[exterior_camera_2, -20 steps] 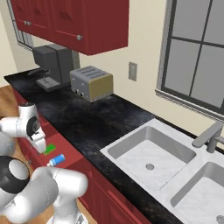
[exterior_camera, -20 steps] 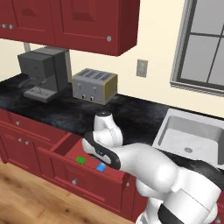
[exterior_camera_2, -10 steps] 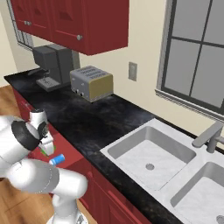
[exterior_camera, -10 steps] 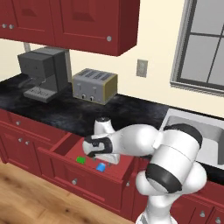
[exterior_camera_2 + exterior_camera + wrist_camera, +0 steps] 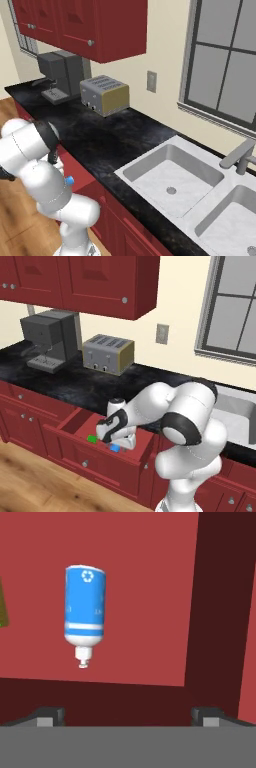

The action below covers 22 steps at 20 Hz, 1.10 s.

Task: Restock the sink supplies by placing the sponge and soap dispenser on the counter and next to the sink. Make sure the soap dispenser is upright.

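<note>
Two fingers (image 5: 51, 715) wide apart — soap dispenser (image 5: 84, 612) flat in drawer (image 5: 150, 587).

Toaster (image 5: 105, 94) and coffee machine (image 5: 60, 75) on counter (image 5: 115, 137), sink (image 5: 172, 175) right

The open drawer (image 5: 95, 448) gives top access; its red walls close in the sides. Inside, the soap dispenser (image 5: 84, 613) lies flat w/ bare drawer floor all around it, esp. to the right in the hand view; the sponge (image 5: 92, 439) sits apart at the left. The counter (image 5: 75, 387) is bare between the toaster (image 5: 108, 353) and the sink (image 5: 174, 174). Coffee machine (image 5: 50, 339) blocks the far left.
</note>
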Motion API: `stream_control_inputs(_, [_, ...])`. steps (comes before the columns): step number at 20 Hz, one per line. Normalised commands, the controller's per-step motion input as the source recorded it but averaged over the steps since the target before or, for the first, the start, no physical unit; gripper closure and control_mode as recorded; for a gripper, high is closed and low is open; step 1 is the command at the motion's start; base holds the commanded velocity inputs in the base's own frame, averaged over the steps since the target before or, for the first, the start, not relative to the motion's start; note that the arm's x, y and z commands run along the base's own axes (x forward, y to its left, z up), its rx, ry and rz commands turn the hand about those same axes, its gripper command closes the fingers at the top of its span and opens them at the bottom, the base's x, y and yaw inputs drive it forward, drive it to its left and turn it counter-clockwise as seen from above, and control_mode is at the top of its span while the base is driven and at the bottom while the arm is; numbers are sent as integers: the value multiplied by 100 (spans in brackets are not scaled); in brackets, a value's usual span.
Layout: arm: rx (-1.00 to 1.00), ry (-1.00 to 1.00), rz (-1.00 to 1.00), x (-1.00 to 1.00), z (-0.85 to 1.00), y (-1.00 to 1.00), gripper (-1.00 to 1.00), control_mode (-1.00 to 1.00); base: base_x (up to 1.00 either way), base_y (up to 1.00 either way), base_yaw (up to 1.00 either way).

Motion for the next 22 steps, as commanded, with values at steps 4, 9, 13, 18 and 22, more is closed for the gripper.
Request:
stream_control_inputs(4, [0,0,2,0,-37,0,-100,-100,0,0,0])
stream_control_inputs(9, [0,-1,1,-39,-13,0,-100,-100,0,0,0])
stream_control_inputs(13, [0,0,0,-92,0,5,-100,-100,0,0,0])
stream_control_inputs(18, [0,0,0,-100,0,23,-100,-100,0,0,0])
stream_control_inputs(22, [0,4,0,-100,8,38,-100,-100,0,0,0])
